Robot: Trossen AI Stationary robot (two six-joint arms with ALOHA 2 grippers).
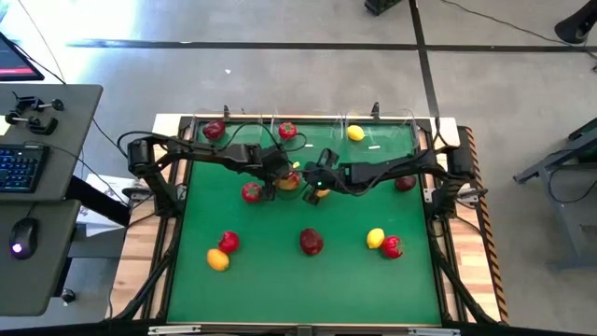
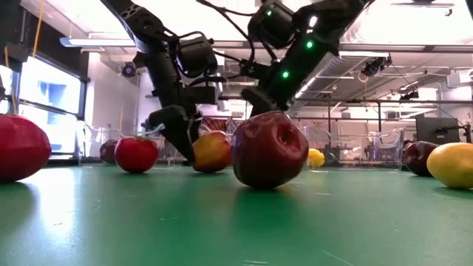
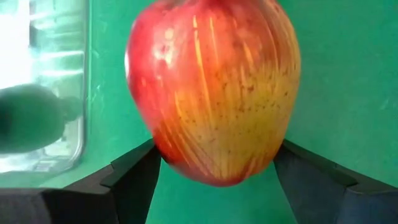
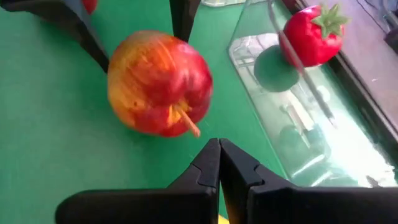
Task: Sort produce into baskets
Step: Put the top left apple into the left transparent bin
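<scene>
A red-orange apple (image 1: 287,180) (image 3: 214,93) (image 4: 158,84) lies on its side on the green mat (image 1: 280,280), just near of the baskets. My left gripper (image 1: 280,177) (image 3: 214,171) is open and slants down over it, one finger on each side. My right gripper (image 1: 310,175) (image 4: 219,155) is shut and hovers just off the apple's stem end. Three clear baskets stand along the far edge. The left one (image 1: 198,123) holds a dark red apple (image 1: 214,130), the middle one (image 1: 270,121) a green-topped red fruit (image 1: 286,131) (image 4: 311,34), the right one (image 1: 396,126) a lemon (image 1: 355,133). My left gripper has its open fingers (image 3: 134,180) close against the apple's two sides (image 3: 158,146), coming from above at a slant. I cannot tell whether they touch it. The apple rests on the mat.
More produce lies loose on the mat: a red fruit (image 1: 252,192), a yellow one under my right arm (image 1: 322,194), a dark apple (image 1: 405,183). In the near row lie a red fruit (image 1: 228,242), an orange one (image 1: 217,260), a dark apple (image 1: 311,242), a lemon (image 1: 375,238) and a green-topped red fruit (image 1: 392,247).
</scene>
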